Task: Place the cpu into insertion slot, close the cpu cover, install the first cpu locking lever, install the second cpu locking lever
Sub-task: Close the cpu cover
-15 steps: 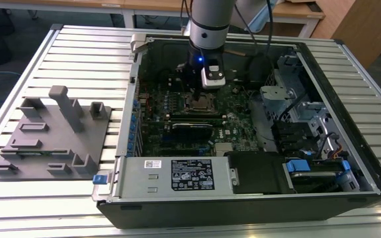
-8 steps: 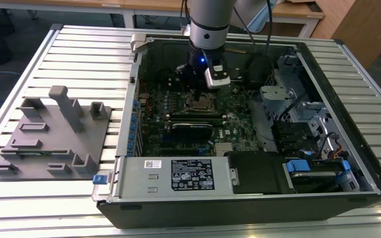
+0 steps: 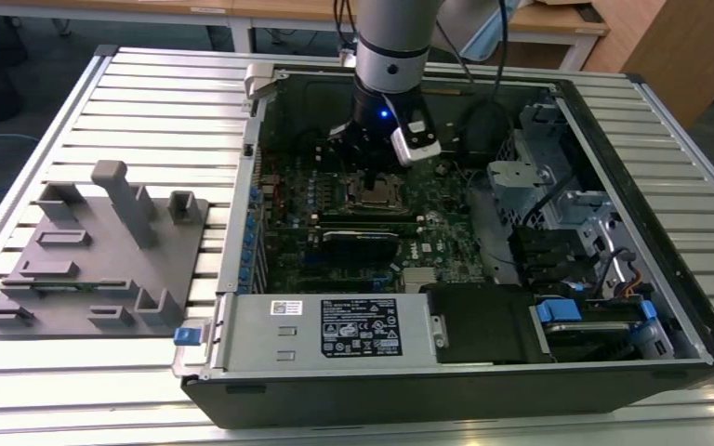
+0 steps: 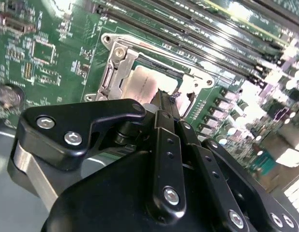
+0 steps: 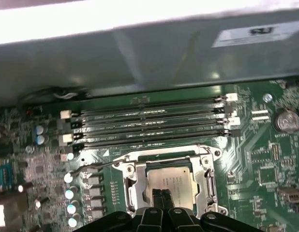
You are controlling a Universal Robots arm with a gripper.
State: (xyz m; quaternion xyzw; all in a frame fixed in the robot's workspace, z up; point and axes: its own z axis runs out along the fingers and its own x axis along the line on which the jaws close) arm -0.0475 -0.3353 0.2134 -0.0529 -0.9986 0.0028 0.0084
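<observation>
First wrist view, nearest first: your gripper has its jaws closed, tips together, right at the face of the cpu. The cpu lies flat in the insertion slot, with the cpu cover down around it (levers hard to make out). Beyond, four memory slots run along the motherboard toward its far edge.

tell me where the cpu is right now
The cpu sits in the insertion slot on the motherboard, beside the long memory slots, right under the gripper in both wrist views.
</observation>
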